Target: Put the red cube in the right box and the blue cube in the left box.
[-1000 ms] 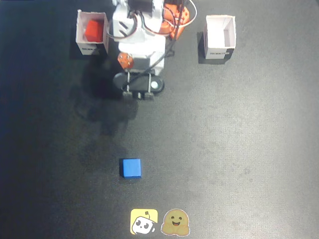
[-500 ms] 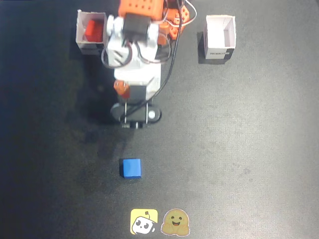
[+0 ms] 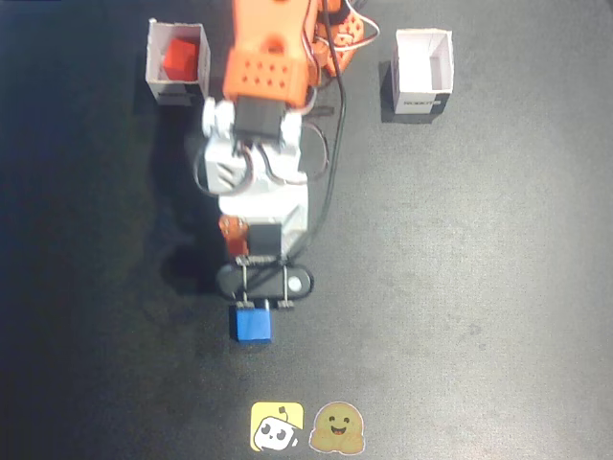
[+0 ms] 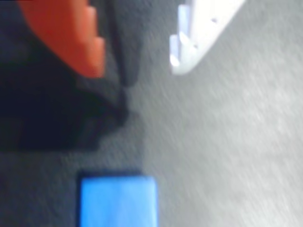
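Observation:
In the fixed view the red cube lies inside the white box at the upper left. The other white box at the upper right holds nothing. On the dark mat at lower centre sits the blue cube. My gripper hovers at the cube's far edge, reaching down from the arm at the top. In the wrist view the gripper is open, with an orange finger on the left and a white finger on the right. The blue cube shows at the bottom edge, short of the fingers.
Two flat stickers, a yellow one and a brown smiley, lie on the mat just below the blue cube. A black cable loops along the arm's right side. The dark mat stretches wide to either side.
The arm has stretched down the fixed view from near the upper-left box, and the gripper now nears the blue cube. The red cube and both boxes have stayed put.

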Available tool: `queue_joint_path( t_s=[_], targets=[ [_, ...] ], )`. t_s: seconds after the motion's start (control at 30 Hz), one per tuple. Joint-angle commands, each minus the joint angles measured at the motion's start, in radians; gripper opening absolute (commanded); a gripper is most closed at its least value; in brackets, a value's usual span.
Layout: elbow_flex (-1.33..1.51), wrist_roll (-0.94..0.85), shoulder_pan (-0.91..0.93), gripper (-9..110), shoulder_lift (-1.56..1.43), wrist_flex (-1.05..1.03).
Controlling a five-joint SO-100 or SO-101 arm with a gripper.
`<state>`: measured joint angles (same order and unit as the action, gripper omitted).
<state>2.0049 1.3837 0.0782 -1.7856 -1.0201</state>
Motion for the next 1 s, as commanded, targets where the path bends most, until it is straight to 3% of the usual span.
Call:
queue_joint_path(
  t_s=[0.0,0.97],
  targets=[
    [-0.084,0.017,-0.014,14,0.035,0.025],
    [-0.385,0.060,-0.020,22,0.371,-0.008]
  ],
)
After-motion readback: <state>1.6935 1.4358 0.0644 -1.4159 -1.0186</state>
